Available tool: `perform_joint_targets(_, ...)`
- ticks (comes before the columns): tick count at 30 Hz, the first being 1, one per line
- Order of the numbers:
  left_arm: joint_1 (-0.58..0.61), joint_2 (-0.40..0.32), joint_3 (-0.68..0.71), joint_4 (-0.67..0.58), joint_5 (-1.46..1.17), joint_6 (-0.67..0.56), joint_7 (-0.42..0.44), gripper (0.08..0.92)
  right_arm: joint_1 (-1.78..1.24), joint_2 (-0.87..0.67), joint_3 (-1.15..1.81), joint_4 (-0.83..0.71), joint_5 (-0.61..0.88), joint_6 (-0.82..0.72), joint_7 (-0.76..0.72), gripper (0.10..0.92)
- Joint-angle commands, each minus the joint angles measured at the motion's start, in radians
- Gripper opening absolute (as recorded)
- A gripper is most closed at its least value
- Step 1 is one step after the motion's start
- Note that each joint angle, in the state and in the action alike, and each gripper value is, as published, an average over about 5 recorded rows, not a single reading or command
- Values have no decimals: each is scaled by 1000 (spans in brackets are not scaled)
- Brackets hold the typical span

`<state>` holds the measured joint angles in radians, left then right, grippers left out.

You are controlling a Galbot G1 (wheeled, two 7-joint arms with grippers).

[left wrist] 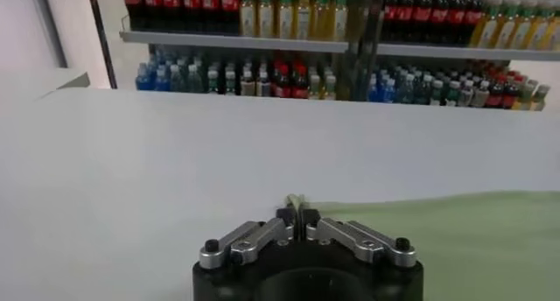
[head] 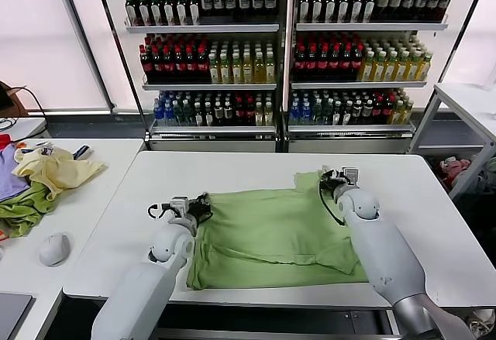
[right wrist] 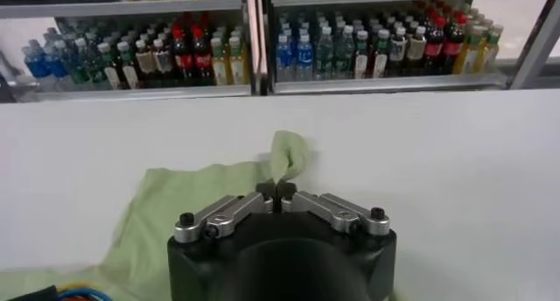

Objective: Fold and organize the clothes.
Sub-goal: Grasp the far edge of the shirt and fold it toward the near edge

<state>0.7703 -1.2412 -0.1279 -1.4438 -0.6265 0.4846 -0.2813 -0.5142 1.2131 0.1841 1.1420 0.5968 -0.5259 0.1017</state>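
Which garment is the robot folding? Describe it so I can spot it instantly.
Find the big white table facing the drinks shelves. A single light green shirt lies flat on it, between both arms. The garment heap on the side table is crumpled and multicoloured.

Nothing readable here, honestly. The bottles (head: pixel 208 63) on the shelves (head: pixel 209 28) behind the table have red, yellow, blue and dark labels, but the print on them is way too small to make out, in the head view and in both wrist views. No brand, number or sign shows on the green shirt (head: pixel 271 235) either.
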Motion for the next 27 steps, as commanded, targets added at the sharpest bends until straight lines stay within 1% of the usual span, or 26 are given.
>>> perform_joint_targets(1, 70, 33, -32, -163, -59, -58, 7, 118, -84, -41, 32, 206, 27, 33, -2, 117)
perform_joint_targets(8, 166, 65, -76, -326, -86, -56, 6, 119, -224, -101, 104, 422, 36, 29, 3, 117)
perform_joint_targets(14, 259, 89, -108, -438, -112, -44, 1, 116, -381, -146, 207, 605, 45, 20, 7, 117)
perform_joint_targets(20, 350, 99, -121, -519, -113, -31, 1, 118, -567, -156, 320, 754, 44, 7, 13, 117)
perform_joint_targets(27, 441, 102, -118, -562, -70, -27, 14, 116, -748, -126, 431, 867, 25, -1, 25, 117)
